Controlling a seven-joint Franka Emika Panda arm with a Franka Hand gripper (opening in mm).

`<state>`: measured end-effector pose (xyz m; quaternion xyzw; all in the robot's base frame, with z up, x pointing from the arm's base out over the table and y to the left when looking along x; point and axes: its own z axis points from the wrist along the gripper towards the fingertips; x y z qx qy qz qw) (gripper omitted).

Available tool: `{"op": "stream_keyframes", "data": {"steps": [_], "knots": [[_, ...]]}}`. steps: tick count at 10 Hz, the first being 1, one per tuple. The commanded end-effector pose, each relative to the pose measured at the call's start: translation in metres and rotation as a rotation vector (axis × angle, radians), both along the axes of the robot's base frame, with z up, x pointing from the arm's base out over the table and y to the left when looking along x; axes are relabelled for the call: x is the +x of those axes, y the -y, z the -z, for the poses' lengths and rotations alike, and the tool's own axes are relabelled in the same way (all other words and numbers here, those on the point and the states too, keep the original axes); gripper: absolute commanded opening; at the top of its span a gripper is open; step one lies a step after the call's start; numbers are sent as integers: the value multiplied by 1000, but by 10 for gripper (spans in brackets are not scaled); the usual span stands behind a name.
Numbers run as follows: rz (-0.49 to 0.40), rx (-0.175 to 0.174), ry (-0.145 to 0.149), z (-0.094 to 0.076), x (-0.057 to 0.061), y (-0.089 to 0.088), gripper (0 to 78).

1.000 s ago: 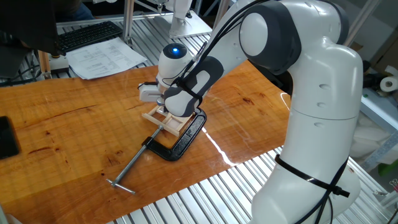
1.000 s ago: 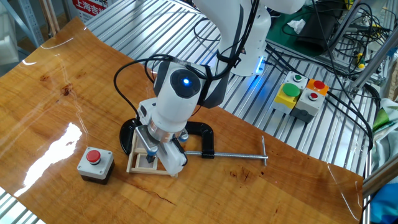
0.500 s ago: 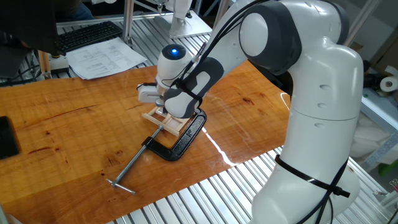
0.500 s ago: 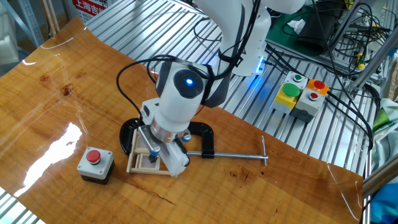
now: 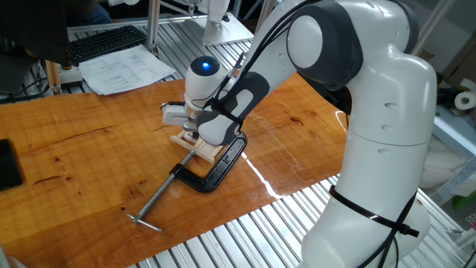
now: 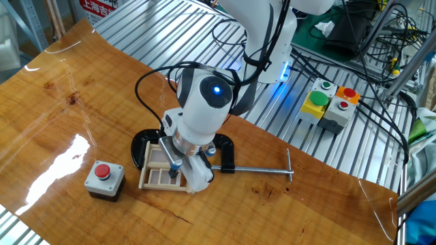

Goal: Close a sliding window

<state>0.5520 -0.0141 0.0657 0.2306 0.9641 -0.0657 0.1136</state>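
Could wedge the panel or tip the window [image 6: 158,169], lower left of centre on the table [image 6: 61,129] and pinned by the clamp [image 6: 225,158], if pushed off-line. Tool [image 6: 174,170] down on the frame; fingers together. Versus a second ago: shifted right across the frame, exposing more panes.
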Motion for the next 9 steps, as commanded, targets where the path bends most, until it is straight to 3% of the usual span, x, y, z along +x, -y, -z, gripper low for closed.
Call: {"op": "stream_keyframes", "data": {"steps": [1, 9], "knots": [[11, 3, -1, 2, -8, -9, 0], [22, 15, -5, 1, -15, -18, 0]]}}
